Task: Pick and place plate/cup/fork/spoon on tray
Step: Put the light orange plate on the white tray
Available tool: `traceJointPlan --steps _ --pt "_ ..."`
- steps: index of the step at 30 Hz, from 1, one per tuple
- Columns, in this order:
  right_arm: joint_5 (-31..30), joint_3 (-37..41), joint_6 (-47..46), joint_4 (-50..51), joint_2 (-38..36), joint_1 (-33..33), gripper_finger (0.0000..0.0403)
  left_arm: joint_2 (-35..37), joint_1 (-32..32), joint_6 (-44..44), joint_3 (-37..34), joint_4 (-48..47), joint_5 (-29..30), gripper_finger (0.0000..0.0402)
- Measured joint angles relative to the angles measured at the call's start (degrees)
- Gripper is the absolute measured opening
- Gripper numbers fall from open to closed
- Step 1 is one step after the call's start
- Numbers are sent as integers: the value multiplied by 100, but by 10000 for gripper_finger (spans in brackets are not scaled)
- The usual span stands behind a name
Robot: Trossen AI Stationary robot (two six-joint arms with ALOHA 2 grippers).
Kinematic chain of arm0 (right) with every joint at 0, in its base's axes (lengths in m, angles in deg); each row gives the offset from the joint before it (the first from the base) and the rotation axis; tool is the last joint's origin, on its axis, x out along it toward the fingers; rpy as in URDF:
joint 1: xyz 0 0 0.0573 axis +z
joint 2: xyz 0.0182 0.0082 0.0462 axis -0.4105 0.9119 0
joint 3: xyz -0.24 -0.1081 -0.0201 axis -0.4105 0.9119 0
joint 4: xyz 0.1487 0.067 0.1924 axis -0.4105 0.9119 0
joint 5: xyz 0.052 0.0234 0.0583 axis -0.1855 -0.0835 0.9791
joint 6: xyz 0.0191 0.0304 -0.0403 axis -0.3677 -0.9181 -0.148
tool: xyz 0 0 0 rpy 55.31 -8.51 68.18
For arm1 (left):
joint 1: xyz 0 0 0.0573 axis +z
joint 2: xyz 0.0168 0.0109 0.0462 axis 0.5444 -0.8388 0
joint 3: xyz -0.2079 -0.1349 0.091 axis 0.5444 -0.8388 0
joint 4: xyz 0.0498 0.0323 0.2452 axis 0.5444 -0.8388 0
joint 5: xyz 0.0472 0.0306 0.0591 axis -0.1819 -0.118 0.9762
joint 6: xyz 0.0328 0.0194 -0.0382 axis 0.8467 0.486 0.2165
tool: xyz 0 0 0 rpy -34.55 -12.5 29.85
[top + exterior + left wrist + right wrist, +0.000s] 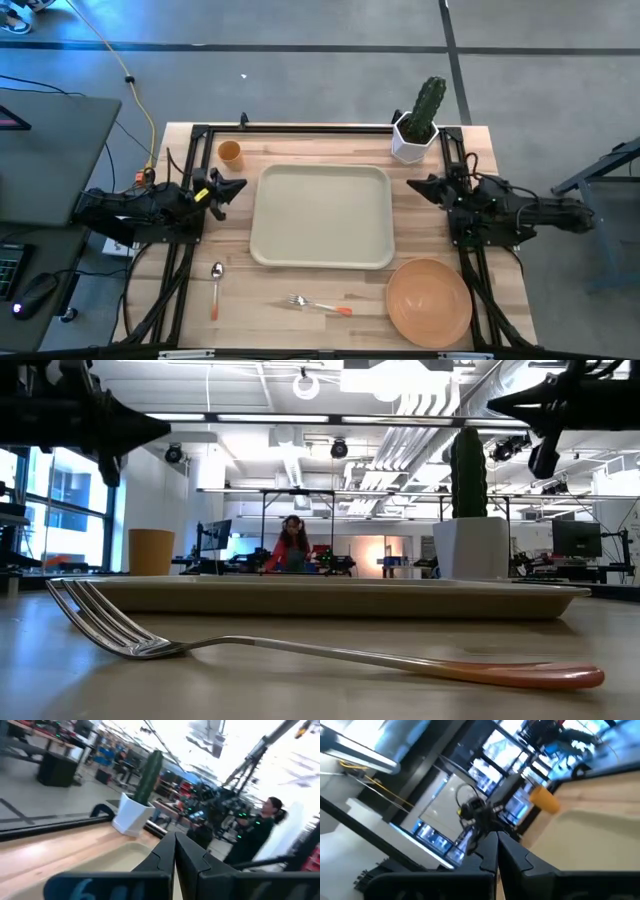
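The beige tray (322, 217) lies in the middle of the table. The orange plate (429, 300) lies flat at the near right, the fork (320, 304) near the front edge, the spoon (216, 288) at the near left. The orange cup (229, 152) stands upright at the far left. My left gripper (240, 186) is shut and empty, held above the table left of the tray. My right gripper (412, 185) is shut and empty, right of the tray. In the low view the fork (300, 650) lies in front of the tray (330, 598).
A white pot with a green cactus (419, 125) stands at the far right corner. Black frame rails (300, 127) run along the table's far edge and both sides. A person (255, 832) stands in the room beyond the table.
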State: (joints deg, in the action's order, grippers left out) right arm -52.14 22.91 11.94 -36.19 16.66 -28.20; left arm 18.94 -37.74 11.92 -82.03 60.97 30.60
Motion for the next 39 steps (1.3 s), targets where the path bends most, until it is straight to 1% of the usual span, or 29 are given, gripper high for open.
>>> traceJointPlan --steps 3,7,10,14,17,20,22,25,27,31,33,36,39 --pt "36 0 -175 -365 543 1 0 -74 -2 -136 -1 392 -60 1" --pt "119 0 -161 -1031 1208 0 0 -541 -81 -493 2 908 -482 1" --pt "178 -16 195 -1520 1620 7 0 -1136 -209 -988 149 958 -544 1" --pt "176 -551 428 -1321 2112 81 0 -2166 -342 -1200 545 1025 -631 1" --pt "57 -1240 650 -453 2522 178 0 -3059 -381 -1131 973 1049 -855 1" --pt "-375 -2104 674 904 2960 280 0 -3961 -389 -1007 1456 1034 -1008 1" --pt "-715 -2694 542 1880 3270 357 0 -4522 -375 -1009 1780 1072 -974 3" --pt "-1166 -3491 335 3064 3698 522 0 -5314 -272 -1148 2131 1218 -951 18" --pt "-1326 -3968 206 3666 3915 641 0 -5780 -210 -1297 2372 1343 -1095 35" --pt "-1318 -4686 257 4730 4162 843 0 -6703 -236 -1503 2951 1364 -1269 74" --pt "-1177 -4899 484 5000 4204 953 0 -7246 -325 -1765 3269 1566 -1266 90" --pt "-867 -4985 810 5198 4197 1079 1 -8138 -534 -2029 3838 1947 -1272 106" --pt "-539 -4927 1044 5452 4124 1174 8 -9027 -794 -2172 4593 1906 -1132 111"
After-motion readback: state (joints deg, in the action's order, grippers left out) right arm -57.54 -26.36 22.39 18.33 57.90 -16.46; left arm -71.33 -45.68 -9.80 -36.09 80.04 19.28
